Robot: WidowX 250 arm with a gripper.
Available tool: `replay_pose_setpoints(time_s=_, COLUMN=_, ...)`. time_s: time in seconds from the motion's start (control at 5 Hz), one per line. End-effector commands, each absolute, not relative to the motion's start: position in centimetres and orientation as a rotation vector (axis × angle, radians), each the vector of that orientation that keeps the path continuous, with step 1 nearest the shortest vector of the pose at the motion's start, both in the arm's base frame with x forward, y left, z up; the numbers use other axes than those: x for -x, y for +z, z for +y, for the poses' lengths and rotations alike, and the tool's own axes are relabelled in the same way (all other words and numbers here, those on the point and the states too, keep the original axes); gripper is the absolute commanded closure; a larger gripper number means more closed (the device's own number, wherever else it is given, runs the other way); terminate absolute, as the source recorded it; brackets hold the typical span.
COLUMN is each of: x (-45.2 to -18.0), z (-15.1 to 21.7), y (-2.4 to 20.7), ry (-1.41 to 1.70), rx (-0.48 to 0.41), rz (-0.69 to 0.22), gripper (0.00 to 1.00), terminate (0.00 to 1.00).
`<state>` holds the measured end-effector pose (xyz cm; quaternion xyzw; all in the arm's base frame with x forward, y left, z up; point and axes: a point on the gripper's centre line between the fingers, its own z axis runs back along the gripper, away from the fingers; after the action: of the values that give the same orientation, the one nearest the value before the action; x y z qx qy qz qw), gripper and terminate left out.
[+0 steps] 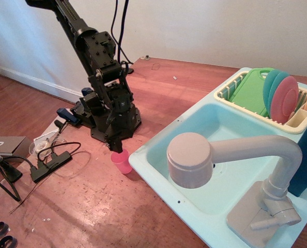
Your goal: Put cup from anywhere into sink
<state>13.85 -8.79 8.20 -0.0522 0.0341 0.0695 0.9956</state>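
The pink translucent cup (122,161) stands upright on the wooden tabletop, just left of the sink's front-left corner. The black arm reaches down from the upper left, and my gripper (117,146) is right over the cup's rim with its fingertips at or inside the cup's mouth. I cannot tell whether the jaws are closed on the rim. The light aqua sink (158,155) lies to the right of the cup, with its rectangular basin and a big grey-beige faucet (226,163) arching over it.
A cream dish rack (236,103) at the sink's back holds a green board and pink and teal plates (284,101). The arm's black base (114,121) sits behind the cup. Cables and a black power strip (50,163) lie on the tabletop to the left.
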Motion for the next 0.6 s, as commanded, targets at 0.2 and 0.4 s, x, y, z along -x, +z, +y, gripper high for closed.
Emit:
replay_pose_setpoints(time_s=0.2, x=-13.9, z=-8.8, y=7.7, ry=0.137, rx=0.104, rz=0.051, gripper=0.00, terminate=0.00)
replay_pose_setpoints(time_s=0.4, x=-14.2, z=-8.8, y=6.4, ry=0.121, rx=0.127, rz=0.059, gripper=0.00, terminate=0.00)
